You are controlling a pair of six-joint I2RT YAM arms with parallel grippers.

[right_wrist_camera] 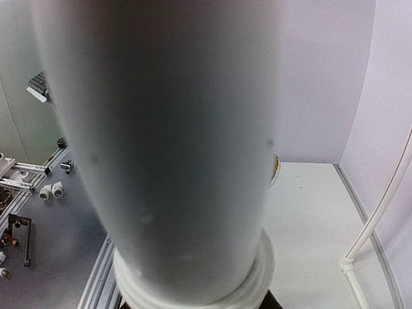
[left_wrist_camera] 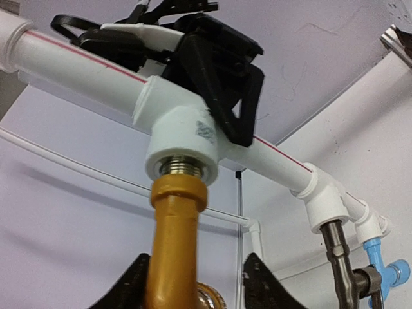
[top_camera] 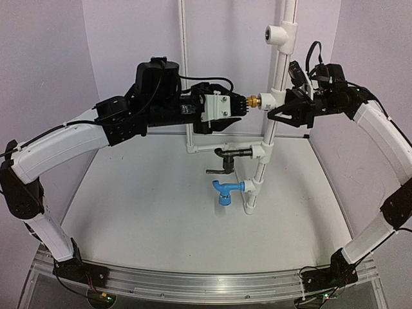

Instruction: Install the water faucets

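The brass-gold faucet sits with its threaded end in a white tee fitting on the upright white pipe. My left gripper stands open around its stem; one finger lies against it, while the other is apart. My right gripper is shut on the pipe just behind that tee. Lower on the pipe, the black faucet and the blue faucet sit in their tees.
An unfilled white tee tops the pipe. A thin white tube frame rises behind the stand. An aluminium rail runs along the near table edge. Loose white fittings lie off the table to the left in the right wrist view.
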